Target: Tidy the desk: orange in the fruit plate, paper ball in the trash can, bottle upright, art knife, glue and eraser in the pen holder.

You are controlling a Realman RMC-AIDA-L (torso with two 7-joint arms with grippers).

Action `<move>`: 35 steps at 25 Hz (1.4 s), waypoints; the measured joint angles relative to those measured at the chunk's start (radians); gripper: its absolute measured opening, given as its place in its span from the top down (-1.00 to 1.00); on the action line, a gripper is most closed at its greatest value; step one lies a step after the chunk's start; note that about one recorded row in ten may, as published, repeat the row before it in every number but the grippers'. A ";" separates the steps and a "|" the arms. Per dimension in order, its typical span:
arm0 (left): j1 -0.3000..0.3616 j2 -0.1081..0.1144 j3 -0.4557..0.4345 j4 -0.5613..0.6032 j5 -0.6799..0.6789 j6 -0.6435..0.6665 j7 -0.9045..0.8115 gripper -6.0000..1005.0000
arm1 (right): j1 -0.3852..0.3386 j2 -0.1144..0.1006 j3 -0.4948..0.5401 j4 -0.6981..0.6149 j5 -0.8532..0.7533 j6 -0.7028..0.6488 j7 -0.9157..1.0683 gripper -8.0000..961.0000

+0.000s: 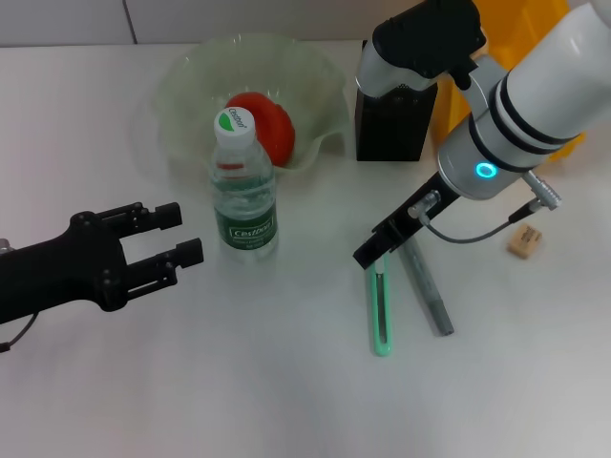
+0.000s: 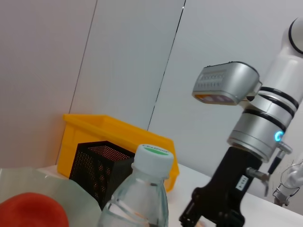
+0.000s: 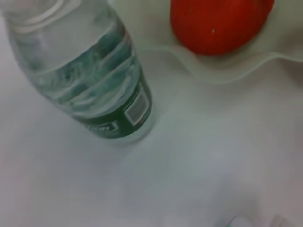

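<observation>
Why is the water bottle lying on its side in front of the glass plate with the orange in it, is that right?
Not quite. The bottle is standing upright with its cap on top, as the head view shows. The rest holds: it is in front of the glass plate, and the orange is in that plate.

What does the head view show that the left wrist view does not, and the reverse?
Only the head view shows the left gripper, jaws open, apart from the bottle, plus the green art knife, the grey glue stick and the eraser lying on the table. It also shows the right gripper right above the art knife's upper end.

Only the left wrist view shows the higher part of the wall behind the desk.

Both show the upright bottle, the orange in the fruit plate, the black pen holder and the yellow bin.
</observation>
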 joint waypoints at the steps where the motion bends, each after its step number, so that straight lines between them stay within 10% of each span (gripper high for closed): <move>1: 0.001 -0.001 0.000 -0.002 0.000 0.000 0.003 -0.21 | 0.003 0.000 0.000 0.010 0.000 0.012 -0.005 -0.25; 35: -0.002 -0.013 0.005 -0.008 0.000 -0.033 0.017 -0.21 | 0.056 0.006 -0.050 0.126 0.001 0.100 -0.034 -0.05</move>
